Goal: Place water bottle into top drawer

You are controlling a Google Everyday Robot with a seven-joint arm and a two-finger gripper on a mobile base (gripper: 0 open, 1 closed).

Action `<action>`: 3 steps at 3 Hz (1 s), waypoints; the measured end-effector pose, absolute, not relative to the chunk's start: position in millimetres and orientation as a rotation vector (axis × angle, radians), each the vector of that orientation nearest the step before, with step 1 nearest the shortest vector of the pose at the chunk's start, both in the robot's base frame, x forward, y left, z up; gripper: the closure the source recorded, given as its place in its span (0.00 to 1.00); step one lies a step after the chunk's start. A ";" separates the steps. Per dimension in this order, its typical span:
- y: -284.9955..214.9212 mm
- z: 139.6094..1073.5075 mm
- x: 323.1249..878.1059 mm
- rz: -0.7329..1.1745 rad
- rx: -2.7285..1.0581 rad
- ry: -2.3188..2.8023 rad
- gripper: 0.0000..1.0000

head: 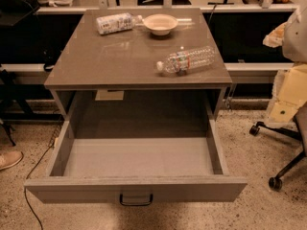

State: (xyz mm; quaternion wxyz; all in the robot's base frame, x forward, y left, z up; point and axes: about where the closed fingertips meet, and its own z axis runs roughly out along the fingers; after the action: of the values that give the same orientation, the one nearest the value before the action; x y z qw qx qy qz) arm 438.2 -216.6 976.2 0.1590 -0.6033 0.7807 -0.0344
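Not yet started on the grasp: find the water bottle [186, 60] lying on its side on the bench [96, 56], toward 2 o'clock from the middle, cap pointing to 8 o'clock, well apart from the bowl [160, 24] near 12 o'clock. See the top drawer [72, 188] pulled open at 6 o'clock, nothing inside. Cannot make out the gripper, so cannot tell if spread or pressed together; next, probably, pinch across the ribbed body, lift, carry toward 6 o'clock.

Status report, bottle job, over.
Gripper not made out, open or closed unknown. Water bottle on its side on cabinet top, front right. Top drawer open. Bowl, white package at back, clear of path.
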 end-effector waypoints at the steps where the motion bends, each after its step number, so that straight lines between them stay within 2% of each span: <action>1: -215.8 977.2 439.3 -0.102 -1.722 2.225 0.00; 2: -194.3 968.1 483.2 -0.088 -1.774 2.113 0.00; 3: -147.9 951.8 569.1 -0.048 -1.851 1.937 0.00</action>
State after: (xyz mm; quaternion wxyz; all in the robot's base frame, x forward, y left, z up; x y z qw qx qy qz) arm 569.1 -147.9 951.8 0.2289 -0.6723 0.7038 -0.0176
